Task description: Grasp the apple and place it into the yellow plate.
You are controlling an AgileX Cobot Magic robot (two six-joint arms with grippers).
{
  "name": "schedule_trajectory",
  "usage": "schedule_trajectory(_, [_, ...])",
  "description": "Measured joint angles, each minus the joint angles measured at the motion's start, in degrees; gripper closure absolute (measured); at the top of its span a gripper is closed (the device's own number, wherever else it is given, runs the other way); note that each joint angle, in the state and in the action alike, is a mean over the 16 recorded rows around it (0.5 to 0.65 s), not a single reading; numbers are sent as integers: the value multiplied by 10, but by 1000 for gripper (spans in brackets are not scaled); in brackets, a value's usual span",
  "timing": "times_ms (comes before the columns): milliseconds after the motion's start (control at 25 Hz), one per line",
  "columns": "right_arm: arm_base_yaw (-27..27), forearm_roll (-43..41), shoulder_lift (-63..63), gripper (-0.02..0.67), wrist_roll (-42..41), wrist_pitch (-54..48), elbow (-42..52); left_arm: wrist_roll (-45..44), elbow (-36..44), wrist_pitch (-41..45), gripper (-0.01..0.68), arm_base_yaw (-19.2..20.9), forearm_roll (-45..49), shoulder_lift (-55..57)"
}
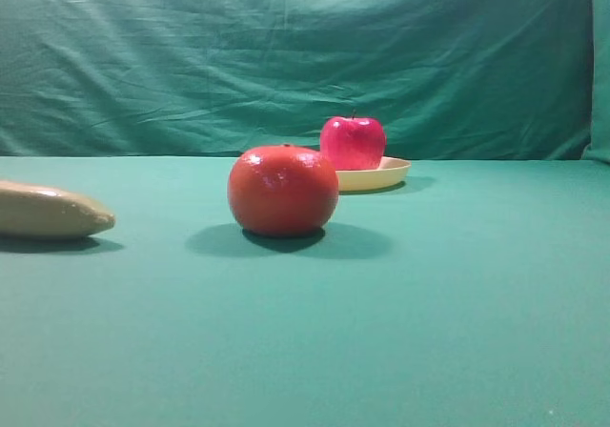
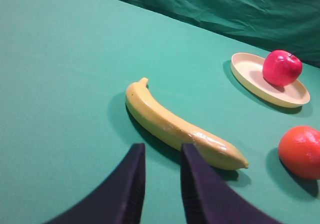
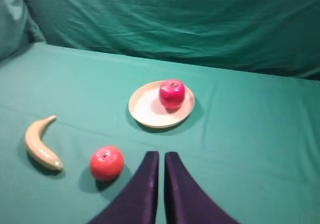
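The crimson-pink apple sits in the pale yellow plate, toward its far side, also seen as apple on plate and apple on plate. My right gripper hangs well back from the plate, shut, with nothing between its dark fingers. My left gripper hovers near the banana's tip, its fingers apart and empty. Neither gripper shows in the exterior high view.
An orange-red round fruit stands in front of the plate, to its left. A yellow banana lies at the left, seen close in the left wrist view as banana. Green cloth covers the table and hangs as a backdrop.
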State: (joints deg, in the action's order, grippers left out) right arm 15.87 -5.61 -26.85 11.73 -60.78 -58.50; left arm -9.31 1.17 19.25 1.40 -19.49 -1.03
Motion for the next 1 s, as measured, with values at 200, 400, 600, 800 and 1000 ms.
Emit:
schedule_trajectory(200, [-36, -4, 47, 649, -13, 65, 102, 0, 0, 0, 516, 0, 0, 0])
schedule_trajectory(400, [-57, -4, 107, 649, -29, 162, 230, 0, 0, 0, 516, 0, 0, 0])
schedule_trajectory(600, [-64, -4, 170, 649, -40, 254, 353, 0, 0, 0, 516, 0, 0, 0])
schedule_trajectory(800, [-82, -3, 224, 649, -43, 319, 452, 0, 0, 0, 516, 0, 0, 0])
schedule_trajectory(1000, [-108, 1, 259, 649, -45, 346, 520, 0, 0, 0, 516, 0, 0, 0])
